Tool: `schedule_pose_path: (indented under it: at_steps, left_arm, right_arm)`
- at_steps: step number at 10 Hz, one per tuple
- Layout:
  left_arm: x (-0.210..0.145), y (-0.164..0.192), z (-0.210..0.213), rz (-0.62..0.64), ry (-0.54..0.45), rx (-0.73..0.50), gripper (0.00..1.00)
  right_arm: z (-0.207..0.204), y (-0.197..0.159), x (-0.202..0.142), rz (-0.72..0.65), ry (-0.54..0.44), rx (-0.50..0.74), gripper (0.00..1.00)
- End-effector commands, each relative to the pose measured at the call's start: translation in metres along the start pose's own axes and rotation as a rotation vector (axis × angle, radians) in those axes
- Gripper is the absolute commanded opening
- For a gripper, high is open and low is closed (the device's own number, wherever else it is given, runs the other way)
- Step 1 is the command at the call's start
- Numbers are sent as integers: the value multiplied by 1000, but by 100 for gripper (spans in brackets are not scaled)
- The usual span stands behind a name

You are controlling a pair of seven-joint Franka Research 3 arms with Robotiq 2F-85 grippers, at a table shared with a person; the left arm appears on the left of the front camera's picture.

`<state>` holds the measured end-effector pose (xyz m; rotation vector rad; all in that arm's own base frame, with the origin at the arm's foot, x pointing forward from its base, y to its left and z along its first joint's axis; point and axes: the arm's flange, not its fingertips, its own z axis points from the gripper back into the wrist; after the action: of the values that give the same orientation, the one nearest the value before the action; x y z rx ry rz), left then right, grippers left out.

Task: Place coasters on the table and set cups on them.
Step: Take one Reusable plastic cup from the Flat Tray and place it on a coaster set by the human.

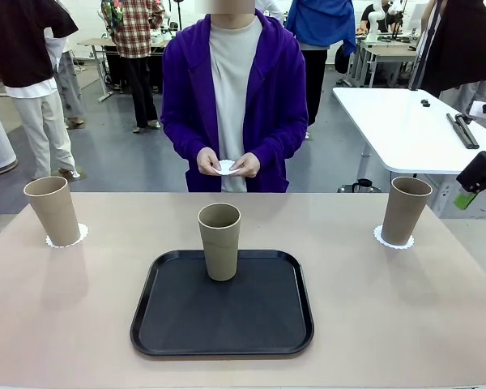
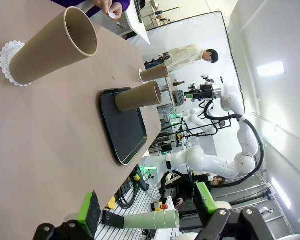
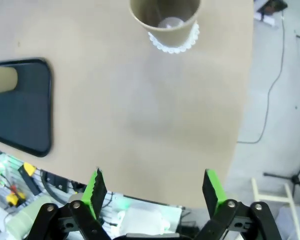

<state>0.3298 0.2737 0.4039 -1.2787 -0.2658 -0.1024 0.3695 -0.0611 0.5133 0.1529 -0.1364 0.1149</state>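
You have 3 cups [image 1: 219, 241] on 1 counter [image 1: 389, 324], 3 coasters [image 1: 380, 237] (2 under cups, 1 held by the person [image 1: 186, 97]) and 1 tray [image 1: 178, 324].

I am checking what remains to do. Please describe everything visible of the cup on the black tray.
The cup is a tall, tapered tumbler, matte khaki-tan, without a handle, with a faint ridge line around its middle. It stands upright, mouth up, on the far half of the black tray, centred between its sides. It rests directly on the tray, and nothing else touches it.
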Motion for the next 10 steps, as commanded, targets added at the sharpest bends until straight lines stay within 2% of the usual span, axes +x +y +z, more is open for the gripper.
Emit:
schedule_pose_path:
  at_steps: [1,2,3,5,6,8,10]
  left_arm:
    - [0,-2,2,-1,-9,-7,100]
    - [0,-2,2,-1,-9,-7,100]
    - [0,-2,2,-1,-9,-7,100]
    - [0,-2,2,-1,-9,-7,100]
    - [0,-2,2,-1,-9,-7,100]
    - [0,-2,2,-1,-9,-7,100]
    - [0,-2,2,-1,-9,-7,100]
  right_arm:
    - [7,6,6,55,-10,7,100]
    - [0,0,0,0,0,0,100]
    - [12,-19,-7,53,-3,416,100]
    - [23,-80,-16,6,-50,835,100]
    - [24,-112,-23,-18,-82,998,100]
    - [6,-164,-32,-79,-125,1227,100]
    - [-19,-197,-43,-112,-70,1387,100]
